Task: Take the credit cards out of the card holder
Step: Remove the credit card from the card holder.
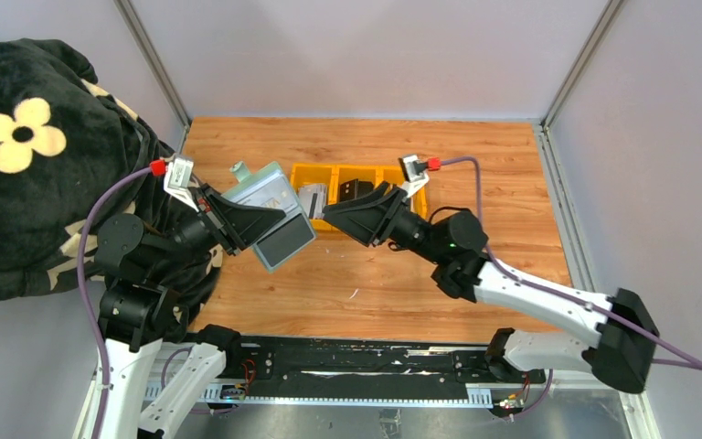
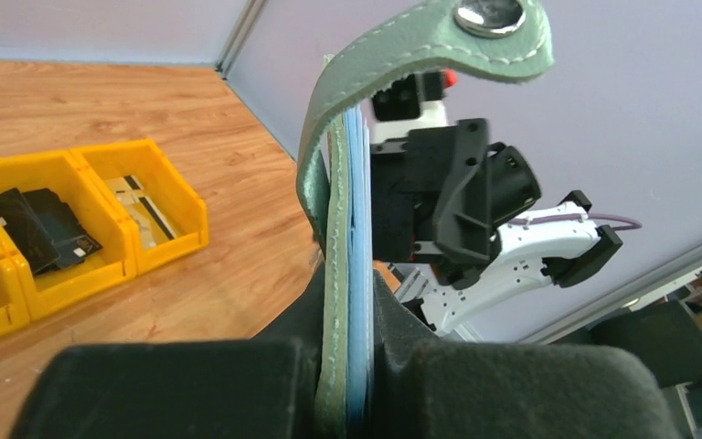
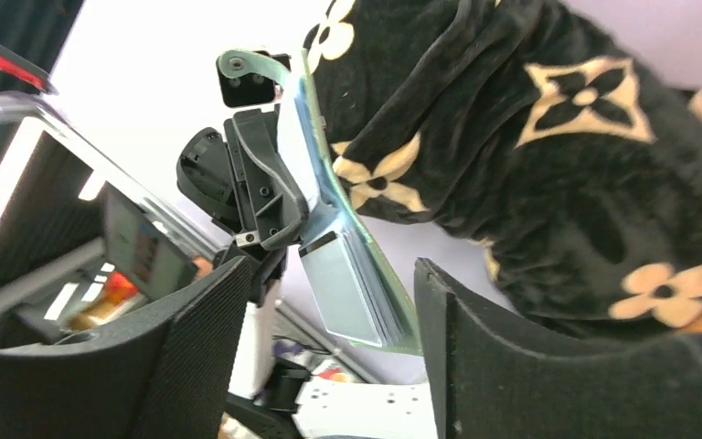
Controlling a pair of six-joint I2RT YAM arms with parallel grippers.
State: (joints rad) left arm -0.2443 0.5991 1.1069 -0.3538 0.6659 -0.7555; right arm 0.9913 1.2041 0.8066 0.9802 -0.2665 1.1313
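Observation:
My left gripper [image 1: 263,219] is shut on the card holder [image 1: 272,213], a sage-green bifold held open above the table's left middle. In the left wrist view the card holder [image 2: 340,229] stands edge-on between my pads, its snap tab [image 2: 489,20] curling over the top. My right gripper [image 1: 334,215] is open just right of it, touching nothing. The right wrist view shows the holder's pale grey-blue pockets [image 3: 347,283] hanging ahead of my spread fingers [image 3: 192,347]. Credit cards lie in the yellow tray [image 1: 375,171]: silver [image 1: 312,198], black [image 1: 355,189] and a pale one [image 2: 146,215].
A black fleece blanket with cream flowers [image 1: 27,155] is piled at the left edge, behind the left arm. The yellow three-part tray [image 2: 178,178] sits at the table's back middle. Grey walls and metal posts [image 1: 155,64] enclose the wooden table [image 1: 375,283].

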